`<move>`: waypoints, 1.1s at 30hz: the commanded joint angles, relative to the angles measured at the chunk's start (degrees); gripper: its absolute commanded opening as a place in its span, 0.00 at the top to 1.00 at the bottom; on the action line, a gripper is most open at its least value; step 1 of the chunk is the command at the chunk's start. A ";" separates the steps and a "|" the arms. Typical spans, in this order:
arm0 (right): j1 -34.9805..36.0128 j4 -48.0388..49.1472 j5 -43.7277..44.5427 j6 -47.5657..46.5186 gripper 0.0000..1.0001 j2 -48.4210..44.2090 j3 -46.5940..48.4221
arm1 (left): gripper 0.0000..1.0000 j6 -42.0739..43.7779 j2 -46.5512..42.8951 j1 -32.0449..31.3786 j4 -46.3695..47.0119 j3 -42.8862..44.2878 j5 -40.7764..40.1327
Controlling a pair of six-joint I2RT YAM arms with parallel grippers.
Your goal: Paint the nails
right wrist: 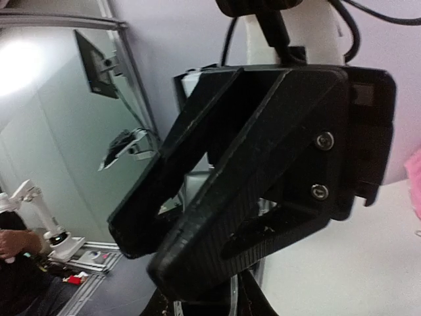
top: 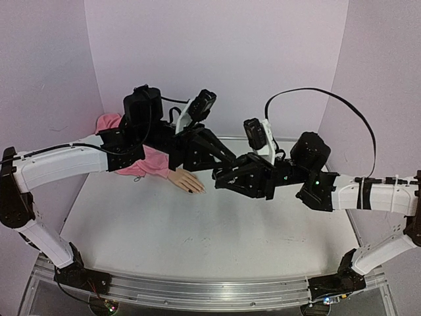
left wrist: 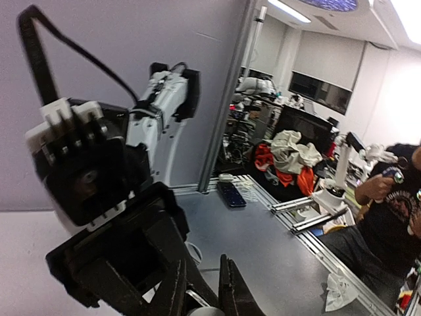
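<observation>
The beige mannequin hand (top: 184, 179) lies on the table, its pink sleeve (top: 146, 162) under my left arm. Its fingers point right and forward, with one dark nail. My two grippers meet just right of the hand. My left gripper (top: 227, 160) is nearly shut; in the left wrist view its fingertips (left wrist: 202, 289) pinch a small grey rounded thing (left wrist: 205, 309), probably the polish bottle. My right gripper (top: 218, 176) hovers close to the hand's fingertips. In the right wrist view its gripper (right wrist: 207, 306) is mostly hidden behind the left gripper's black fingers (right wrist: 237, 191), with something clear between.
White table top (top: 197, 237) with lilac walls at the back and sides. A black cable (top: 329, 99) loops above my right arm. Beyond the table's open side the wrist views show a workshop bench (left wrist: 289, 243) and a person (left wrist: 395, 210).
</observation>
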 commanded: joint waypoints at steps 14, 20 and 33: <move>0.99 -23.24 30.50 -20.86 1.00 -6.92 4.72 | 0.20 -13.60 -7.90 12.22 3.02 -12.30 -12.36; 1.26 -29.90 49.62 -22.99 1.00 -0.69 8.68 | 0.11 -19.50 -11.10 13.31 -1.23 -14.62 -27.16; 3.97 -32.96 67.75 -27.09 1.00 10.30 15.67 | 0.29 -29.94 -0.12 11.97 -1.92 -8.13 -35.88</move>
